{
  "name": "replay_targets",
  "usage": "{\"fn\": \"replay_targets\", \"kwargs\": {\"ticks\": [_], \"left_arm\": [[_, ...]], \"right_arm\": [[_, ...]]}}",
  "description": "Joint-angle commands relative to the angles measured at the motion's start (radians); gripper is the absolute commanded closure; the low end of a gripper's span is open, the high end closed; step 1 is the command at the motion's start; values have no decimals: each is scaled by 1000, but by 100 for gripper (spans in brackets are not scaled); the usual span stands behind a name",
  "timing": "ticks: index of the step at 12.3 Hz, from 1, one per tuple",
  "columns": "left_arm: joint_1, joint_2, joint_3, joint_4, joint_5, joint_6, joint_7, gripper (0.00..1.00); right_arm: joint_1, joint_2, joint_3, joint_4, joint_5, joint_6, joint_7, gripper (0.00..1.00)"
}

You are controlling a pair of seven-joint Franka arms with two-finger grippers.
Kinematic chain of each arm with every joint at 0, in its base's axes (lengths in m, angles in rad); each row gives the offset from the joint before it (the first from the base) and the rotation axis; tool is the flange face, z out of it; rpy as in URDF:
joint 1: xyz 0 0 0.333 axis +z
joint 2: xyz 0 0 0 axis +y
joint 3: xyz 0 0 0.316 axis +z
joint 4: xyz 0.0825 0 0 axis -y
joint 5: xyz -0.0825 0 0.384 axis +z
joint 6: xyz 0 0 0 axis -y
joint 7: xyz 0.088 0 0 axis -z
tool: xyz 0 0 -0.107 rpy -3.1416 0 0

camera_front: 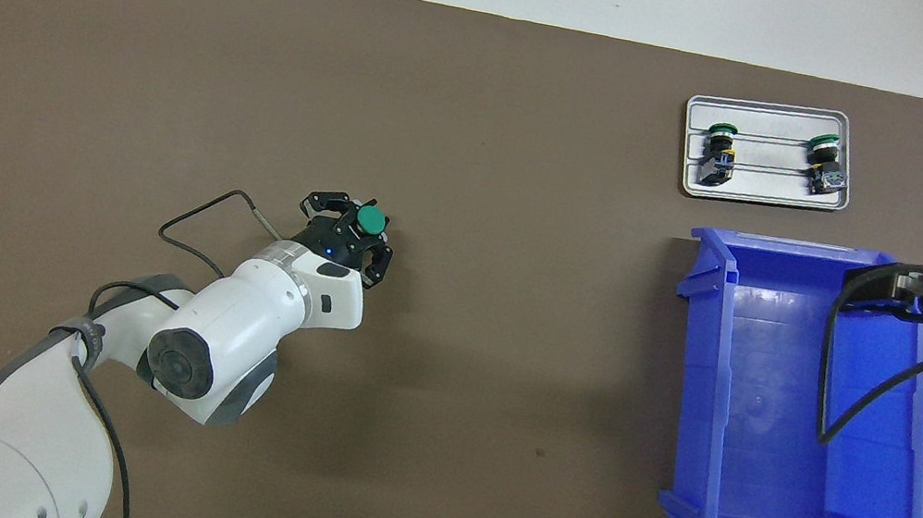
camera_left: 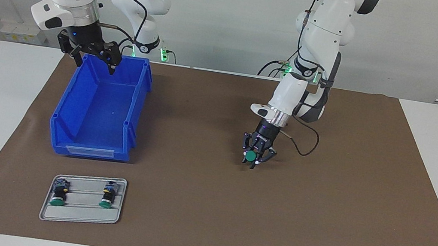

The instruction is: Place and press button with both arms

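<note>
Sitting in left hand [camera_left: 254, 158]: button [camera_left: 249, 156].

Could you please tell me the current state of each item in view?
Left gripper: jaws shut on a green-capped button, over the brown mat.
Right gripper: jaws open, over the blue plastic bin.
Blue bin: empty.
Grey metal tray: holds two buttons lying flat.

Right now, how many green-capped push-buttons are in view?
3. Two lie side by side on the grey tray: one and another. The third is held in the left tool over the brown mat. None seems hidden.
</note>
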Motion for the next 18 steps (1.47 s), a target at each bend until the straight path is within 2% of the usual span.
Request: {"fn": "replay_targets", "kwargs": {"ticks": [1, 3, 6, 10, 15, 18], "left_arm": [[14, -40, -6, -23, 1, -43, 15, 78], [12, -43, -9, 46, 2, -190, 27, 79], [12, -49, -11, 107, 4, -332, 64, 82], [17, -54, -15, 256, 2, -678, 208, 85], [144, -45, -102, 271, 1, -735, 311, 85], [172, -43, -127, 369, -28, -972, 426, 85]], "right_arm": [[-3, -13, 6, -12, 3, 9, 20, 0], [-3, -13, 6, -12, 3, 9, 20, 0], [-3, -13, 6, -12, 3, 9, 20, 0], [-3, -13, 6, -12, 3, 9, 18, 0], [-3, -13, 6, -12, 3, 9, 17, 0], [-5, -13, 6, -12, 3, 9, 17, 0]]}}
